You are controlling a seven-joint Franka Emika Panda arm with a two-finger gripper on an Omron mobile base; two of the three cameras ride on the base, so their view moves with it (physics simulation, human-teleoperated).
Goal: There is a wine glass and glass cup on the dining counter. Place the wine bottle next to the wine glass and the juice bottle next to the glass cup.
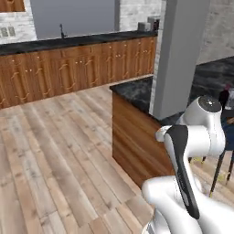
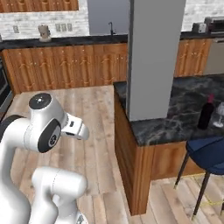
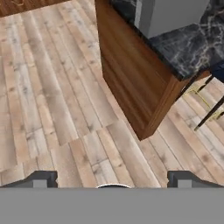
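White arm folded upright above its base, end effector (image 3: 112,179) spread wide, empty, aimed down at wood floor (image 3: 52,109) beside dining counter (image 3: 192,48)

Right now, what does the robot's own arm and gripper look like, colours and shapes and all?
The arm is built of glossy white, rounded segments with dark, near-black joint bands and a grey round cap on one joint. In the left base view a long dark stripe runs down one white link. The two-finger gripper shows two small dark grey, blocky finger tips. No cables are visible, only small markings on the joints.
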